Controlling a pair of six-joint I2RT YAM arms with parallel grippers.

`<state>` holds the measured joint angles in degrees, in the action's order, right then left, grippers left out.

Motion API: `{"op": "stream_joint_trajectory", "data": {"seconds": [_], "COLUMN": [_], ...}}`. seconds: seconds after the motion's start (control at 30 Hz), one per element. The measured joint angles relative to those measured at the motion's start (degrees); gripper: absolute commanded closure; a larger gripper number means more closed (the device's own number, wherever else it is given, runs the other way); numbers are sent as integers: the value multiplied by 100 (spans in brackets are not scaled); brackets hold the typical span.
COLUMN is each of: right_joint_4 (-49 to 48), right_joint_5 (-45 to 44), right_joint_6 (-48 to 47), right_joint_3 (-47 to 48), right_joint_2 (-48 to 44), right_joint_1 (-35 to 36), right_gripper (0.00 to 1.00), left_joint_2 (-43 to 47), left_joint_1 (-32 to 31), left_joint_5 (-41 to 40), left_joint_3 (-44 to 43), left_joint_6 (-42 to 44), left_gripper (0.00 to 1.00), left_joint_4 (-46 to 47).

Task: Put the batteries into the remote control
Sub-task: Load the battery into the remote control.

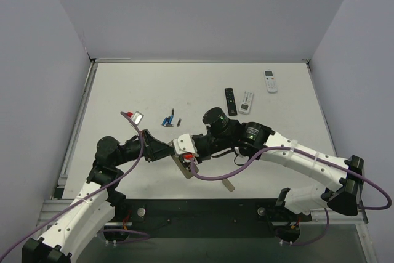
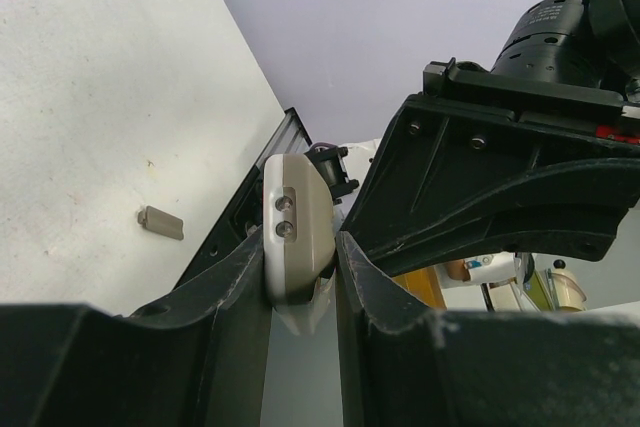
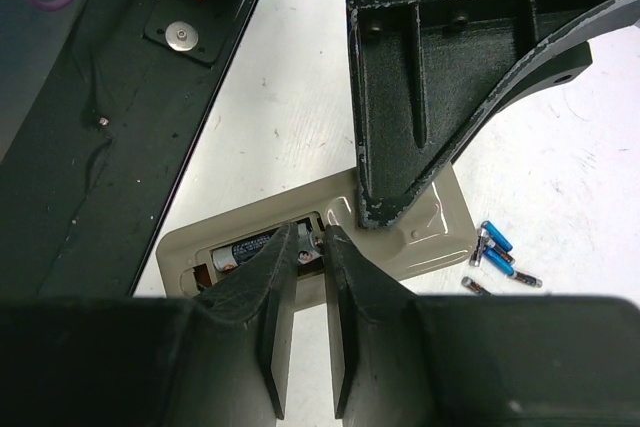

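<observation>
The remote control [image 3: 440,237] is held grey-tan back up over the table, also showing as a tan slab [image 1: 183,167] from above. My left gripper [image 2: 303,247] is shut on one end of the remote control [image 2: 300,237]. One dark battery [image 3: 245,249] lies in the open recess. My right gripper [image 3: 315,237] points into that recess, its jaws a narrow gap apart and just over the small end of a battery [image 3: 316,246]. Several loose blue and dark batteries [image 3: 495,252] lie on the table [image 1: 167,120] behind the remote.
A tan battery cover [image 1: 229,185] lies near the front edge, also in the left wrist view [image 2: 160,222]. A slim black remote [image 1: 230,100] and two white remotes [image 1: 246,101] [image 1: 270,81] lie at the back right. A small silver and red object [image 1: 132,116] sits at the left.
</observation>
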<state>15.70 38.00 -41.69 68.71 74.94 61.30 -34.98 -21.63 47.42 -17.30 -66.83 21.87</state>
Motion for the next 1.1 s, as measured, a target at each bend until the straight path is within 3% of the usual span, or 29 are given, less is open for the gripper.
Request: {"op": "stream_joint_trajectory", "data": {"seconds": [0.3, 0.77, 1.1], "right_joint_4": [-7, -402, -833], "right_joint_5": [2, -70, -131], "right_joint_6": [-20, -24, -20], "right_joint_3": [0, -236, -529], "right_joint_2": [17, -306, -483], "right_joint_1": [-2, -26, -90], "right_gripper": [96, 100, 100], "left_joint_2": [85, 345, 476], "left_joint_1": [0, 2, 0], "left_joint_5": [-26, -343, -553], "left_joint_3": [0, 199, 208], "left_joint_6": [2, -708, -754], "left_gripper": [100, 100, 100], "left_joint_4": [-105, 485, 483]}}
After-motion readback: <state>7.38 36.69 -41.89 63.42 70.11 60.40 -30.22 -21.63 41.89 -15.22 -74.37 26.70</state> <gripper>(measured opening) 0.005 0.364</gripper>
